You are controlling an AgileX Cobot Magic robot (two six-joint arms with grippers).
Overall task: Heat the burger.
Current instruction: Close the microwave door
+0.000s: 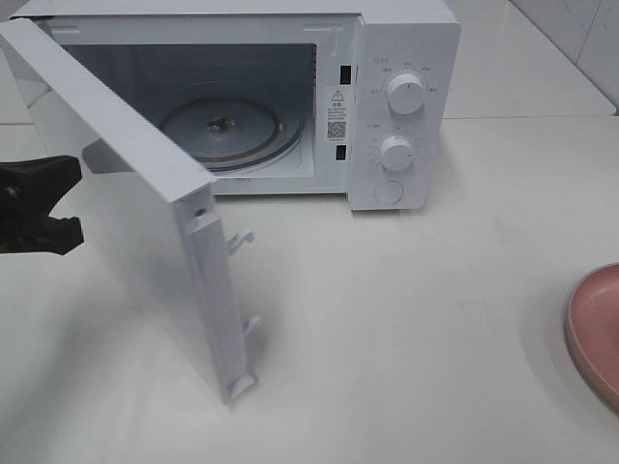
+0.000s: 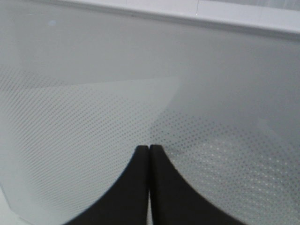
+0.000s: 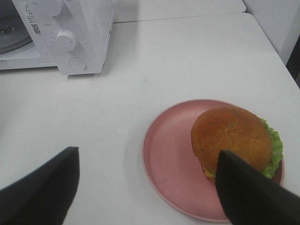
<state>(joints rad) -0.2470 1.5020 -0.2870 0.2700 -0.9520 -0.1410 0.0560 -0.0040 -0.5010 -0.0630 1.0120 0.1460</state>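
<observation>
The burger [image 3: 232, 138], with a glossy orange-brown bun and green lettuce at its edge, sits on the far side of a round pink plate [image 3: 168, 150] in the right wrist view. My right gripper [image 3: 150, 187] hovers open above the plate's near side, one finger beside the burger, the other over bare table; it holds nothing. In the high view only the plate's rim [image 1: 595, 329] shows at the right edge and the burger is out of view. My left gripper [image 2: 149, 149] is shut and empty, fingertips close to the dotted glass of the microwave door [image 1: 135, 193].
The white microwave [image 1: 401, 106] stands at the back with its door swung wide toward the front left. Its glass turntable [image 1: 227, 126] is bare. The left gripper [image 1: 39, 208] is at the far left, behind the open door.
</observation>
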